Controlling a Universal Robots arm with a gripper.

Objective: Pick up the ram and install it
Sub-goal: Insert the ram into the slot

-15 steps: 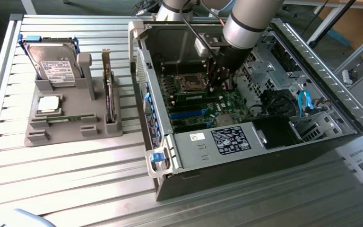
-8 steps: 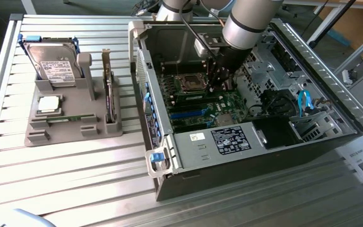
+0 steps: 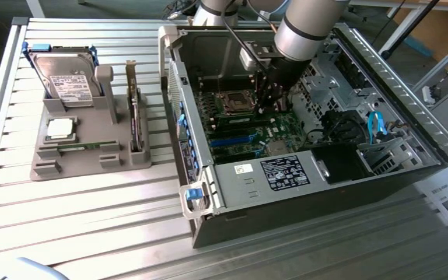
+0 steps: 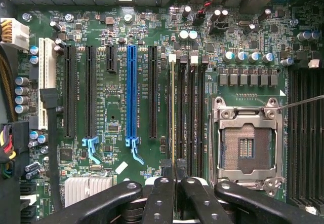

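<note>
The ram (image 4: 172, 107) shows edge-on as a thin pale-green strip. It stands along the memory slot closest to the long black expansion slots, beside the empty processor socket (image 4: 246, 145). My gripper (image 4: 175, 186) is shut on the ram's near end, with a black finger (image 4: 161, 196) pressed against each side. I cannot tell whether the stick is seated in the slot or just above it. In the exterior view my gripper (image 3: 265, 105) reaches down into the open computer case (image 3: 380, 175), next to the processor socket (image 3: 235, 103).
A grey holder (image 3: 76, 163) at the exterior view's left carries a hard drive (image 3: 67, 79), a silver processor chip (image 3: 60, 128), a second green stick (image 3: 80, 146) and an upright expansion card (image 3: 135, 122). Case walls, cables and drive cages surround the motherboard.
</note>
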